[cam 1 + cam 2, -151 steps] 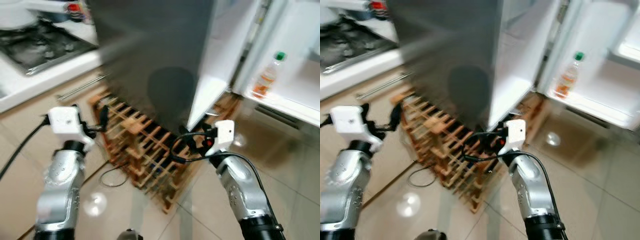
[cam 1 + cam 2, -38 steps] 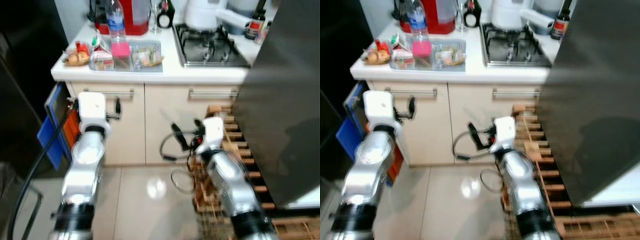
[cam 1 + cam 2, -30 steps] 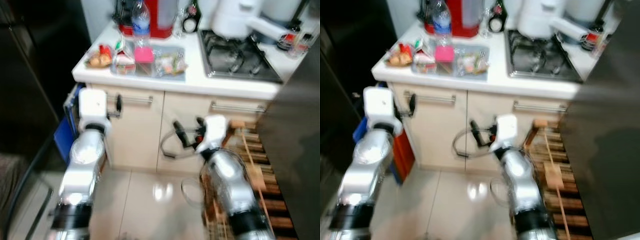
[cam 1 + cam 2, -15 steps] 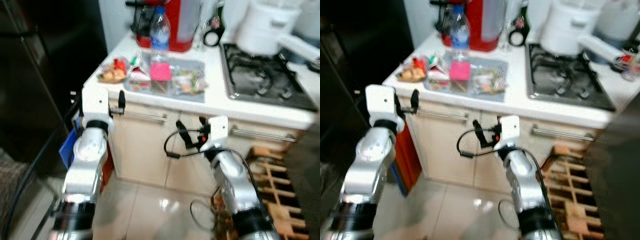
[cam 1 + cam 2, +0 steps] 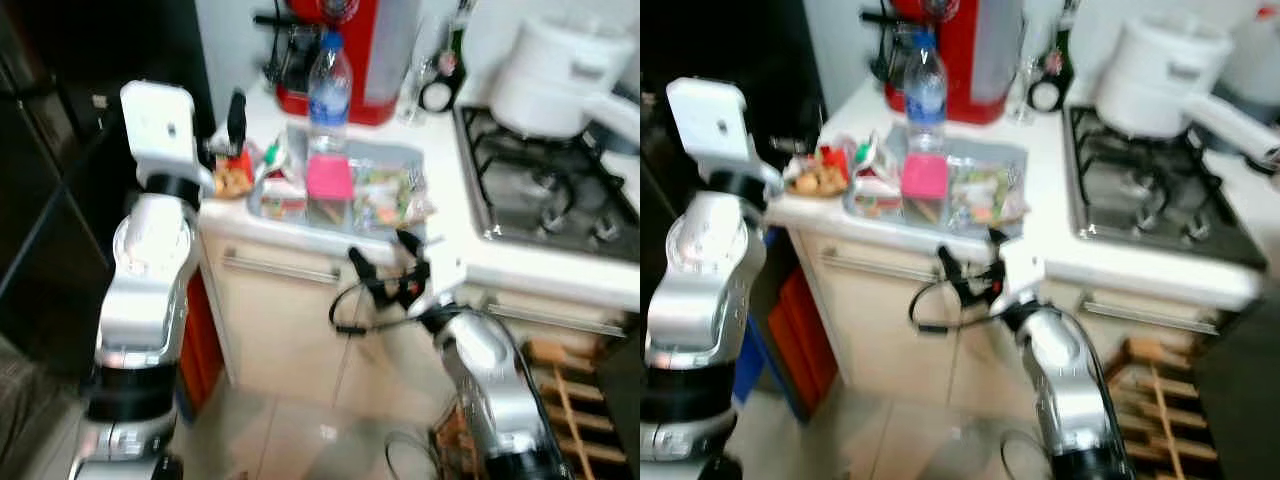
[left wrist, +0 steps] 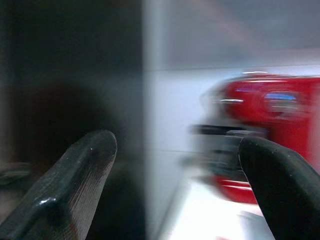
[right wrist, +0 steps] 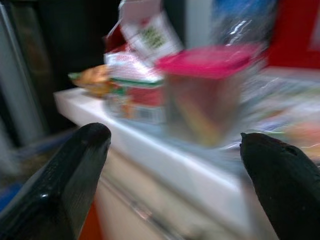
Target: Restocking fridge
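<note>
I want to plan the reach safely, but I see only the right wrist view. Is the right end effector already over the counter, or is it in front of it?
Observer: In front. The right end effector is before the counter, about level with its front edge, fingers open.
Operator: What is on the counter further to the robot's right?
Observer: A gas hob with a white pot on it.
Operator: Where is the other arm?
Observer: The left end effector is held up at the counter's left end, near the red appliance, fingers open.
</note>
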You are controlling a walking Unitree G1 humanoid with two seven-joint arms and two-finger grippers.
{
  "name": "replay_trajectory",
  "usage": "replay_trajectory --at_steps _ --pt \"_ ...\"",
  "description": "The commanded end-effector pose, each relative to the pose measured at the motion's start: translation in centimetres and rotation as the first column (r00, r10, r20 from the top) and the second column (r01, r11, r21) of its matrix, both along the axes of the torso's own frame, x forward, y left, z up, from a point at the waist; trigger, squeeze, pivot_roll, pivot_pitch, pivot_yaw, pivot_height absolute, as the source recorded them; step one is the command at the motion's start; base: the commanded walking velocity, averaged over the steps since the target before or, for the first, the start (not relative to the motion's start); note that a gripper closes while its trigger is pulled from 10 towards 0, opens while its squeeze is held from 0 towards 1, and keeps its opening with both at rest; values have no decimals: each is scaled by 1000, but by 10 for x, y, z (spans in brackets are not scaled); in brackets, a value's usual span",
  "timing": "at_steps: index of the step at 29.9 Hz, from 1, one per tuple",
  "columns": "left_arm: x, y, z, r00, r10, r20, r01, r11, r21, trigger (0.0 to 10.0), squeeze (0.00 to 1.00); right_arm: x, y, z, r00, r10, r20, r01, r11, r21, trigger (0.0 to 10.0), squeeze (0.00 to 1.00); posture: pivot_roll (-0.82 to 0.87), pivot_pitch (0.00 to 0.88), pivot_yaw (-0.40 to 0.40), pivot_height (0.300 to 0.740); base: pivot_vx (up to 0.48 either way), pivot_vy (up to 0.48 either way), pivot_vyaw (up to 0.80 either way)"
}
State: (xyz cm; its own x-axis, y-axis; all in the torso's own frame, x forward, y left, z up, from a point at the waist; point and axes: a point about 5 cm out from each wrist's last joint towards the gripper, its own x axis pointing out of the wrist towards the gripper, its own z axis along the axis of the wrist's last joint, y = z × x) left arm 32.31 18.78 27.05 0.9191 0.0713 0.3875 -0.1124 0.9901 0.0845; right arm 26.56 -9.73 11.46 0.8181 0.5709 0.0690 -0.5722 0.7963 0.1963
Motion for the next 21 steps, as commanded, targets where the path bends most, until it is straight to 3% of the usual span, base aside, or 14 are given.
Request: replay_trajectory --at_steps 1,5,6,9,11,12,15,19,21 --pt "9 9 20 1000 16 21 -15 999 -46 10000 0 -2 -5 14 999 40 3 -40 999 36 10000 0 -83 0 -8 740 0 0 0" --pt "25 19 57 996 -57 70 62 996 -66 10000 0 -7 -1 24 995 94 19 -95 995 33 10000 0 -83 0 -7 740 0 0 0" --pt "35 21 62 996 -79 33 81 995 -66 10000 0 -7 2 29 993 115 24 -116 992 50 10000 0 -86 0 0 740 0 0 0" --pt "61 26 53 981 -115 -155 98 989 -113 10000 0 -11 17 50 966 248 78 -252 967 49 10000 0 -96 0 12 740 0 0 0" --pt "72 24 41 952 -156 -265 126 984 -126 10000 0 -15 18 65 943 317 97 -321 946 31 10000 0 -98 0 12 740 0 0 0" --pt "72 24 41 952 -156 -265 126 984 -126 10000 0 -15 18 65 943 317 97 -321 946 31 10000 0 -98 0 12 740 0 0 0" --pt "79 18 24 902 -222 -370 177 973 -150 10000 0 -23 1 68 934 352 62 -353 936 10 10000 0 -117 0 17 740 0 0 0" --pt "82 16 19 871 -275 -408 218 959 -181 10000 0 -29 -5 68 926 375 33 -375 927 -15 10000 0 -130 0 24 740 0 0 0" --pt "83 14 15 839 -319 -442 262 947 -186 10000 0 -33 -6 72 912 409 21 -409 912 1 10000 0 -133 0 27 740 0 0 0"
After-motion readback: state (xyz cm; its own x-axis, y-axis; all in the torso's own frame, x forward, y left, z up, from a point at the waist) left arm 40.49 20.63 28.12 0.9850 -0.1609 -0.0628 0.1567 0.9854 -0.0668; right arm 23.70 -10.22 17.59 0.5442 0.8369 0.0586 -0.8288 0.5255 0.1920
